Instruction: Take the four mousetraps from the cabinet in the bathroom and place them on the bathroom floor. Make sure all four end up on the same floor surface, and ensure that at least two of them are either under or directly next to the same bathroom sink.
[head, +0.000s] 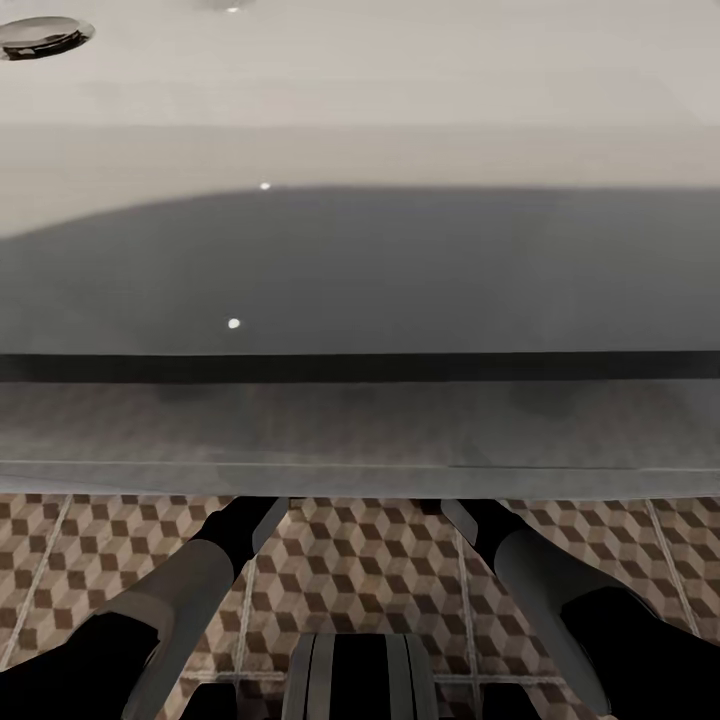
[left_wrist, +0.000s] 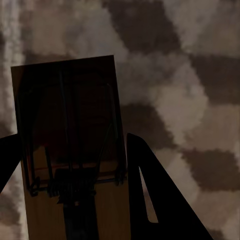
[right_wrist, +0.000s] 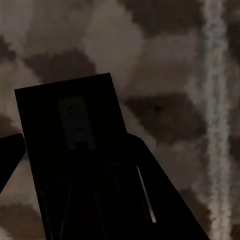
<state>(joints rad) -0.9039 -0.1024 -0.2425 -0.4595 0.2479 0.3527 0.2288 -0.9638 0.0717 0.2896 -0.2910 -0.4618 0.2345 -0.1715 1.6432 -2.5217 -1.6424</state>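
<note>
Left gripper (left_wrist: 75, 165) was clamped on a mousetrap (left_wrist: 70, 125); dark fingers (left_wrist: 155, 195) pressed both long edges, board sticking out past the tips, wire side up. Right gripper (right_wrist: 75, 165) likewise pinched a second mousetrap (right_wrist: 70, 130), very dark, its small plate toward the far end. Under both traps was blurred cube-pattern bathroom floor (left_wrist: 190, 100), close by the look of it, but whether the boards touched it couldn't be told.

In the head view both arms reached forward under the white sink (head: 360, 250), wrists hidden beneath the vanity's front edge. A chrome drain (head: 40, 35) sat at the basin's far left corner.

Step in hand, as judged: setting both traps down under the sink. To do it well: lower till each board lies flat on tile, release one at a time, pull straight back without dragging them, keep forearms off the vanity's underside. Both traps landing on this same floor would satisfy the under-sink part.
</note>
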